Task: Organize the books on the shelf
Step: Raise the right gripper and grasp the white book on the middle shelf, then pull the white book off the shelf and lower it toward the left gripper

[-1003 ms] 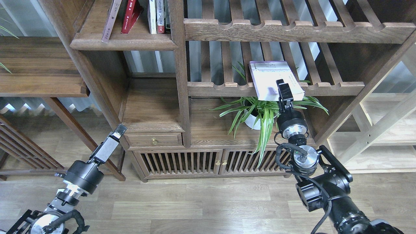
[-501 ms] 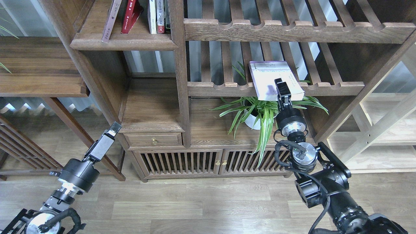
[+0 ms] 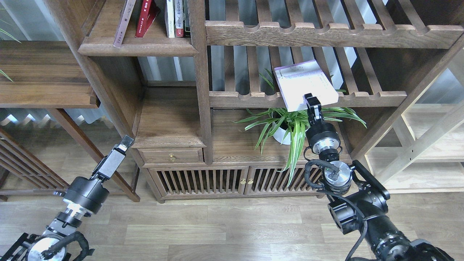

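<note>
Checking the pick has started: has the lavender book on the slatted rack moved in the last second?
Yes. The lavender book has swung counterclockwise against the rack's notched rail, its far edge now higher, with the right tool at its near edge.

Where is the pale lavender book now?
Right of centre in the head view, the pale lavender book lies on the slatted rack, above the spider plant, gripped by the right end effector.

The right end effector [image 3: 311, 102] covers the near edge of the pale lavender-white paperback book [image 3: 303, 84]. Far up-left of it, the maroon book [image 3: 146, 16] is cropped by the top edge.
</note>
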